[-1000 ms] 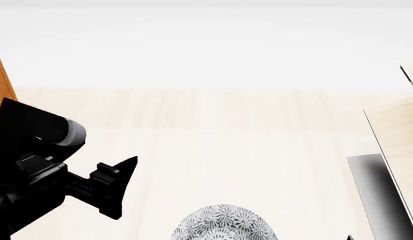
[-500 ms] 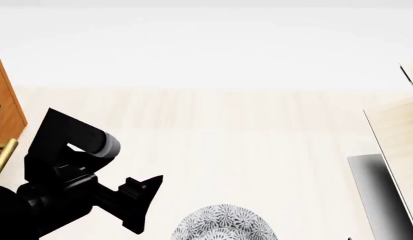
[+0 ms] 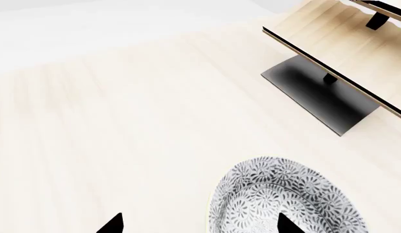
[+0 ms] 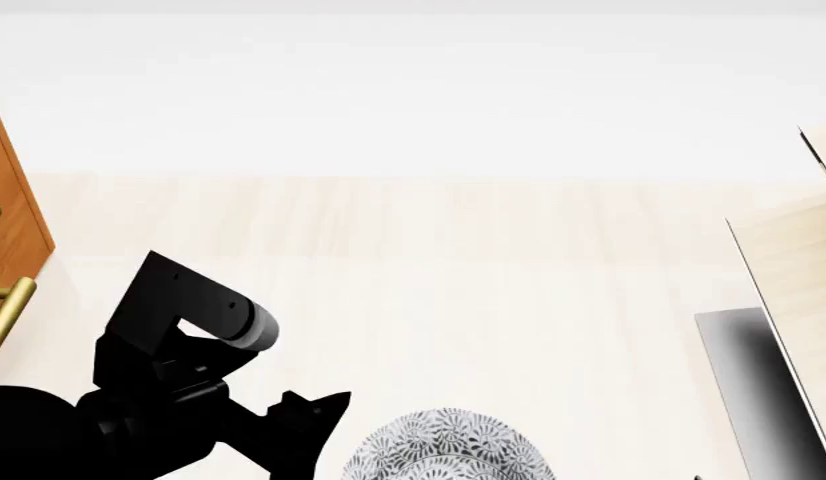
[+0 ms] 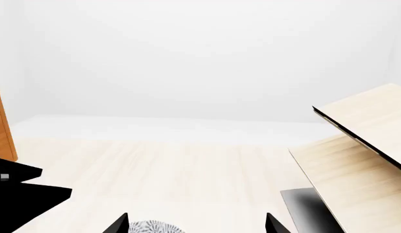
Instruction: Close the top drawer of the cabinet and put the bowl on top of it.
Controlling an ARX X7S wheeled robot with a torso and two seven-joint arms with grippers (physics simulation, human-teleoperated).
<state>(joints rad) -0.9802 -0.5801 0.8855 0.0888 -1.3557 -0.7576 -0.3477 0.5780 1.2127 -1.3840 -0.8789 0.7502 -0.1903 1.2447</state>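
Observation:
The bowl [image 4: 447, 452], white with a dense grey-blue floral pattern, sits on the pale floor at the head view's bottom edge. My left gripper [image 4: 320, 435] hangs just left of it, open. In the left wrist view one fingertip [image 3: 286, 225] is over the bowl [image 3: 285, 199] and the other over bare floor, with the near rim between them. The open right gripper [image 5: 196, 224] holds nothing; the bowl [image 5: 148, 227] peeks in near one finger. Only an orange-brown strip of the cabinet [image 4: 10, 200] with brass handles [image 4: 5, 310] shows, so I cannot pick out the top drawer.
A pale light-wood shelf unit [image 4: 793, 260] with a dark base [image 4: 753, 390] stands at the right. A white wall closes the far side. The black left arm [image 5: 25, 196] crosses a corner of the right wrist view.
The left arm has swung right and down in the head view, bringing its gripper close beside the bowl and uncovering more of the cabinet's edge. The bowl has not moved.

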